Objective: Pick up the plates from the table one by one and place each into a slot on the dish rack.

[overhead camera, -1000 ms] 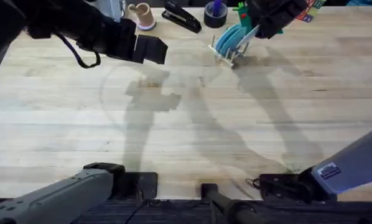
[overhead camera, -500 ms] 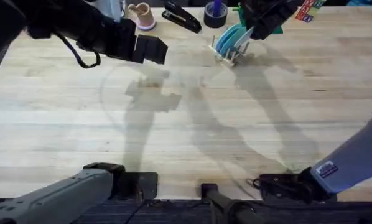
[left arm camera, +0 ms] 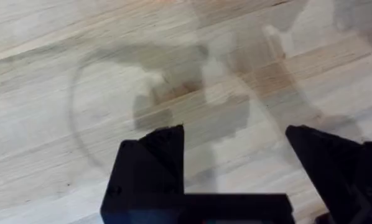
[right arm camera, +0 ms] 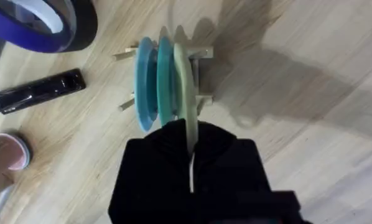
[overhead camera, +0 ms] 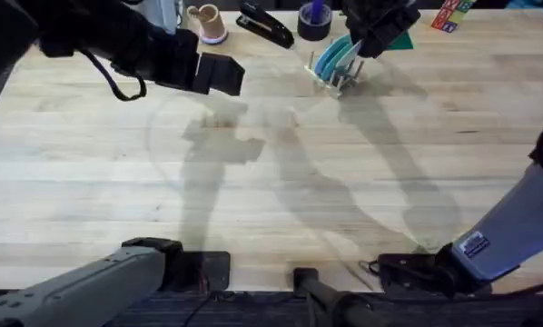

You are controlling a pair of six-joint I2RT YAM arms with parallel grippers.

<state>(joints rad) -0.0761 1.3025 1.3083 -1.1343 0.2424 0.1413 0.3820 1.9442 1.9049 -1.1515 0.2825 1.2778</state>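
While your right pincer [right arm camera: 191, 146] is squeezing a cream plate [right arm camera: 185, 87] in the dish rack [right arm camera: 201, 78], your left pincer [left arm camera: 236, 155] is hanging wide apart.

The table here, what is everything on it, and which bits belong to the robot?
Light wooden plank table: one, pale wood, under everything.
Small natural-wood dish rack with dowel pegs: one, far side of the table, right of centre.
Round flat plates: three, standing on edge in the rack; two light blue plates, one pale cream plate on the outside.
Black stapler: one, far edge, left of the rack.
Dark tape roll with blue inside: one, between stapler and rack.
Small pinkish cup-like thing: one, far edge, left of the stapler.
Left gripper: black, open, above bare table at the far left.
Right gripper: black, closed on the cream plate at the rack.
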